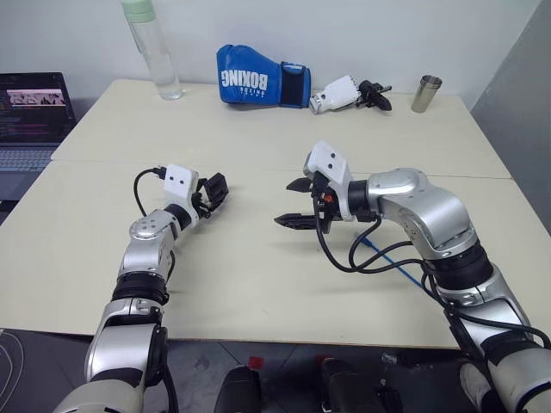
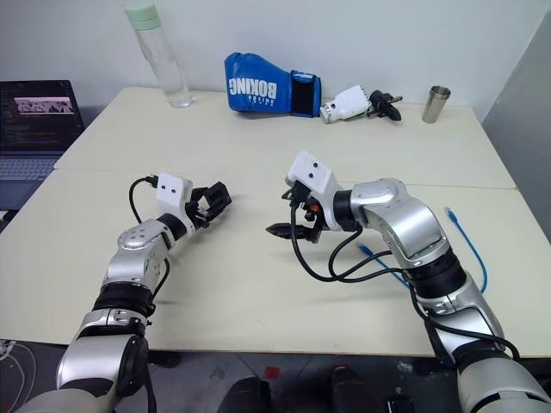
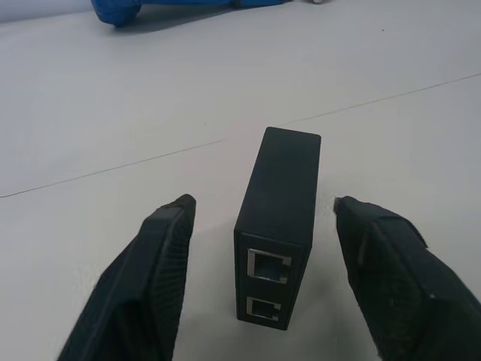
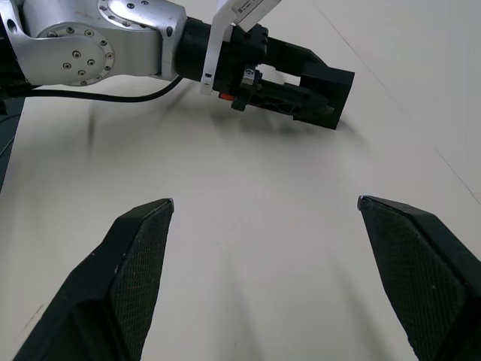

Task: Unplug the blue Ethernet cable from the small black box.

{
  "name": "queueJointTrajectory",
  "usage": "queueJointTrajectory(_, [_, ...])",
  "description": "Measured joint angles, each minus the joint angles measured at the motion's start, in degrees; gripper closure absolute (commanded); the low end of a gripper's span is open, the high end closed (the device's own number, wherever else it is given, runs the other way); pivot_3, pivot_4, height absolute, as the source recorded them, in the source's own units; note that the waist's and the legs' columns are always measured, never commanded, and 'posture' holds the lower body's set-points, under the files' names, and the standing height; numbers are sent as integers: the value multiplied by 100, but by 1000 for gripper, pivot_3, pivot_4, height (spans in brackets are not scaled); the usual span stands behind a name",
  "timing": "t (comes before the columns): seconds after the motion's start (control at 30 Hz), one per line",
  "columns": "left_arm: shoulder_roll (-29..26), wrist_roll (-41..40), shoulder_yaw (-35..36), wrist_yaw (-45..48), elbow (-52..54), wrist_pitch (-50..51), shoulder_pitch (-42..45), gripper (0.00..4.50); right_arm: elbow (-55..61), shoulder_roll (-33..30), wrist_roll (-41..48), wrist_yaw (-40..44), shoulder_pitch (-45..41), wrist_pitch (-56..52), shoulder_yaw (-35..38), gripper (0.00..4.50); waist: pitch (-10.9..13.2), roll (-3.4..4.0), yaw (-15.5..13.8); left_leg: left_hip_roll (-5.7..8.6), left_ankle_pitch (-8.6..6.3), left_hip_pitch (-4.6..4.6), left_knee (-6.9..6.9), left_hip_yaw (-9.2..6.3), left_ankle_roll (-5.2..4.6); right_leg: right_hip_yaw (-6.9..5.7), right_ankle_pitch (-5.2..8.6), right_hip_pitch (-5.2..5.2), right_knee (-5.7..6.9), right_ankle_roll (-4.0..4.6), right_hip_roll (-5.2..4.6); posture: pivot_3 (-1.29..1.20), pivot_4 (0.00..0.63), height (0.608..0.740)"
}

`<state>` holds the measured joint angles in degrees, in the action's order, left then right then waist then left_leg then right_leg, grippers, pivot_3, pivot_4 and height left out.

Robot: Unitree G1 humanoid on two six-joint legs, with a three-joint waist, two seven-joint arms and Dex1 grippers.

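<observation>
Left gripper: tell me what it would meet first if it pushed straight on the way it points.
The small black box, standing between the open fingers of the left gripper, apparently untouched.

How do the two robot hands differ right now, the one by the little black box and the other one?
The left tool has the small black box standing between its fingers, which are spread and clear of its sides. The right tool has nothing between its fingers, just bare table. The left tool points forward along the table, while the right tool points across toward it. Both tools are open.
</observation>
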<state>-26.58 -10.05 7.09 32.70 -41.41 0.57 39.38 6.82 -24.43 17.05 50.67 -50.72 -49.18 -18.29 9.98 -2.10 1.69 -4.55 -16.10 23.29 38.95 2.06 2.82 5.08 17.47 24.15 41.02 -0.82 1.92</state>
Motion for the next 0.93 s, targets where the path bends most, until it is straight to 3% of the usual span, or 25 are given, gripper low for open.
queueJointTrajectory(0.3, [-318, -63, 127, -13, 1648, 452, -656, 632, 318, -288, 237, -85, 256, -405, 381, 335, 0, 0, 5, -2, 1, 1, 0, -4, 2, 2, 0, 0, 3, 0, -5, 0, 150, 740])
queueJointTrajectory(0.5, [-976, -209, 287, 76, 2908, 1543, -1152, 632, 929, -704, 511, -153, 915, -512, 988, 335, 0, 0, 10, -2, 1, 8, -2, -15, 2, 4, 1, -3, -8, -1, -2, 0, 150, 740])
queueJointTrajectory(0.67, [-1781, -829, 399, 1051, 4405, 2427, -1910, 632, 1322, -1088, 440, -207, 2227, 395, 1507, 335, 0, 0, 12, 1, 1, 8, -3, -11, 3, 5, 3, -4, -9, -3, -4, 0, 150, 740])
queueJointTrajectory(0.8, [-2332, -1629, 512, 2113, 4981, 2850, -2287, 632, 1531, -1558, 609, 128, 2783, 809, 1832, 335, 1, 2, 16, 1, 4, 1, -3, -10, 7, 2, 3, -8, -4, -4, 1, 0, 150, 740])
queueJointTrajectory(0.93, [-2611, -1885, 758, 2382, 5020, 3153, -2330, 632, 1545, -1975, 959, 397, 2902, 704, 2276, 335, 2, 2, 16, 1, 2, -34, -8, -8, 4, 4, 5, -32, -4, -4, 8, 0, 150, 740])
